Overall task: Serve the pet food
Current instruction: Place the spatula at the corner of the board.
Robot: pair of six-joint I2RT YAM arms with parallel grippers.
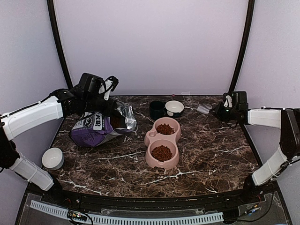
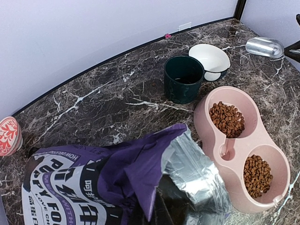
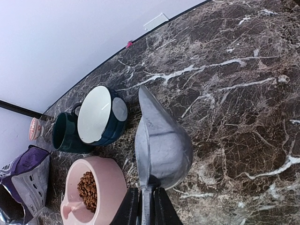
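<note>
**A:** Where does the pet food (image 1: pixel 165 129) sit, and how would it handle?

**B:** It lies in small heaps in both wells of the pink double bowl (image 1: pixel 151 138), mid-table. It looks like dry, light, loose pellets that roll and scatter. No finger could pinch them, so they travel by scoop or pour from the bag.

**A:** So where should the robot take hold?

**B:** On the carriers. The right end effector (image 3: pixel 143 208) is clamped narrowly on the handle of the metal scoop (image 3: pixel 161 140), whose cup is empty and held above the table (image 1: pixel 211 154) near its far right corner. The left end effector (image 1: pixel 107 105) is fully closed at the top of the purple pet food bag (image 1: pixel 91 129). Its fingertips are hidden, so whether it pinches the foil cannot be told.

**A:** And the bag itself?

**B:** It is soft and crinkly, slumped on its side with its mouth gaping toward the bowl. It would likely sag and shift if lifted by one edge.

**A:** Room to move?

**B:** There is bare marble between the bowl and the right arm. Just behind the bowl stand a dark green mug (image 2: pixel 183 78) and a white-lined bowl (image 2: pixel 211 60), so that side is tight. The back wall and right edge are close to the scoop.
</note>
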